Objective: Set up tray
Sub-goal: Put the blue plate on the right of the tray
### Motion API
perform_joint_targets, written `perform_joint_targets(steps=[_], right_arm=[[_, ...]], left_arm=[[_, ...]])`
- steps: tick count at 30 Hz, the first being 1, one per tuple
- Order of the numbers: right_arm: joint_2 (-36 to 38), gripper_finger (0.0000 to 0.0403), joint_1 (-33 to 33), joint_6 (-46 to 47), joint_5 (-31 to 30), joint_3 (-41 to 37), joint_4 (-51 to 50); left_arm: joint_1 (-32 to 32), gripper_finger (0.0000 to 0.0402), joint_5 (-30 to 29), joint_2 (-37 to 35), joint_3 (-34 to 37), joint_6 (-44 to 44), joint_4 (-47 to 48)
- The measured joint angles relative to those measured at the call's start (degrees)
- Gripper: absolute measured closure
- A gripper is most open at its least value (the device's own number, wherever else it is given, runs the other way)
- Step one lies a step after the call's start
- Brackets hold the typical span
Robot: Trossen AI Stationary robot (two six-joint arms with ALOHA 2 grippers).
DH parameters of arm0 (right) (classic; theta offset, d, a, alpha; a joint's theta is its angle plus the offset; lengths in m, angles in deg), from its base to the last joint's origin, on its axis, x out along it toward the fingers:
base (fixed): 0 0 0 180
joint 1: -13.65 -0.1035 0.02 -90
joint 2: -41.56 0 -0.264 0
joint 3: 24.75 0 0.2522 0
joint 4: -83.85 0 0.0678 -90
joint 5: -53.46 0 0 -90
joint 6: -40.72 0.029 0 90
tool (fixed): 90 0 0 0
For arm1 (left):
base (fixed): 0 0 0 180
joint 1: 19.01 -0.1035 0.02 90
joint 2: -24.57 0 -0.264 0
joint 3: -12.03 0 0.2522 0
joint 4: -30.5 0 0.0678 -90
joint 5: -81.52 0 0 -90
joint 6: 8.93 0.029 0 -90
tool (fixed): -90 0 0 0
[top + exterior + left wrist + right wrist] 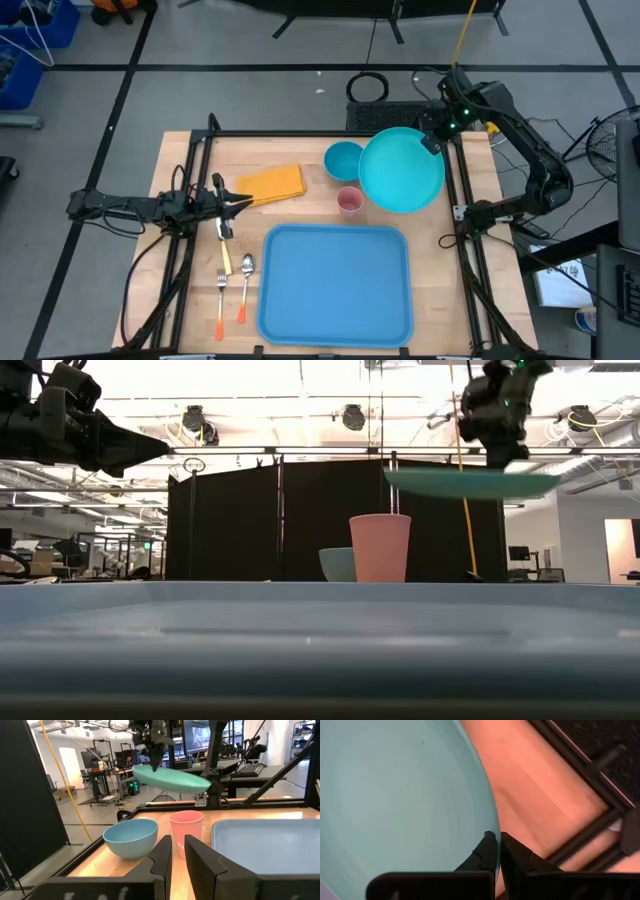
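Overhead, right claw (432, 143) pinches teal plate (402, 170) aloft.

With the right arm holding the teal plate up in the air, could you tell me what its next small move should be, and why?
Probably carry the plate toward the tray and lower it there. The right gripper is shut on the plate's rim and holds it clear above the table, to the right of the pink cup, while the tray lies bare. The left gripper waits near the yellow cloth.
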Motion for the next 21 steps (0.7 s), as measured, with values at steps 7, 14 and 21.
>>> perform_joint_targets(steps=[7, 14, 21], right_arm=[[0.51, 0.0403, -20.9, 5.74, -0.13, 4.23, 0.84], [-0.42, 0.0403, -42.98, 13.78, -6.68, 4.68, 3.08], [-6.61, 0.0403, -56.42, 22.93, -10.06, 4.68, 6.87]], left_arm=[[0.0, 0.0346, -0.01, 0.0, 0.0, 0.02, -0.01], [0.0, 0.0346, -0.03, 0.0, 0.0, 0.52, -0.01], [0.0, 0.0346, -0.03, -0.01, 0.02, 1.59, -0.06]])
